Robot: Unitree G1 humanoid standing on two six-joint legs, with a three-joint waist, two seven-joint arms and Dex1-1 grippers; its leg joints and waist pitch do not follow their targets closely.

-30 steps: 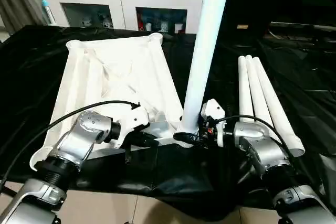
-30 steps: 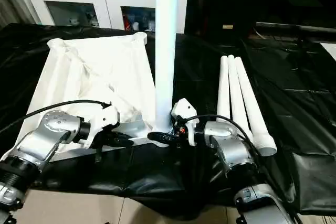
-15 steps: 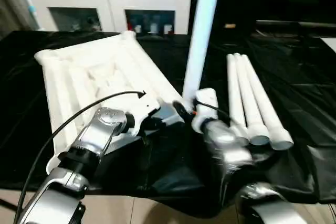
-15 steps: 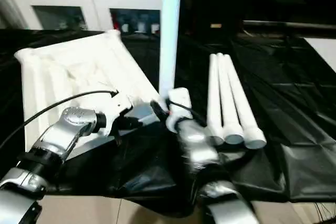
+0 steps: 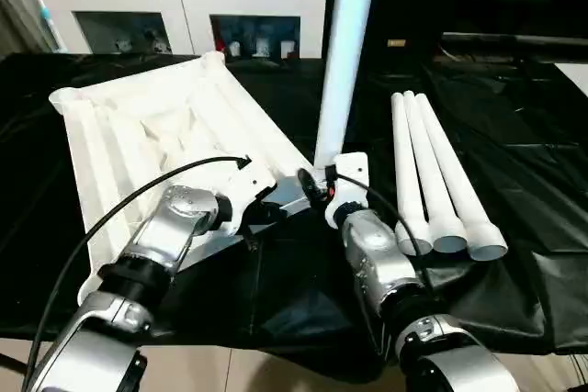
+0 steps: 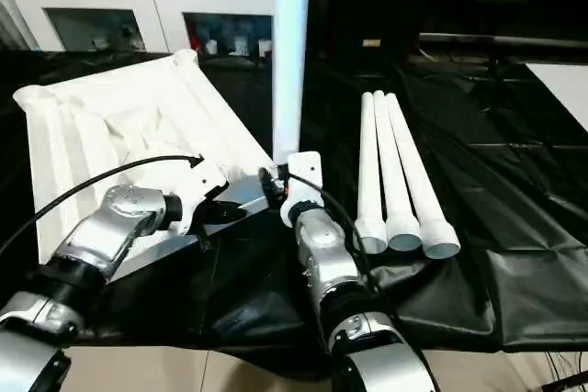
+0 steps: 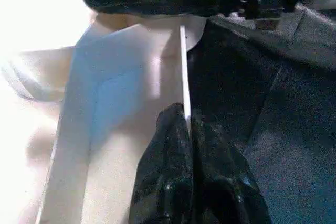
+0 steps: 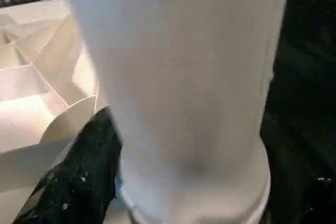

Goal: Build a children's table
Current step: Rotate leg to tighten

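Left eye view: the smooth white plastic tabletop [image 5: 165,126], ribbed underside up, runs from upper left toward centre. One tapered round leg [image 5: 344,52] stands upright at its near corner; the right gripper [image 5: 317,192] clasps its base. Three legs [image 5: 432,176] lie parallel at right. The left gripper [image 7: 186,145] pinches the thin rim.

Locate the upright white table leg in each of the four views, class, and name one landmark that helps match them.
Left eye view: upright leg, centre, rising off the top.
Right eye view: left of centre, rising off the top.
Left wrist view: cannot tell.
Right wrist view: close up, centre.
Shared landmark: the white tabletop beside it.
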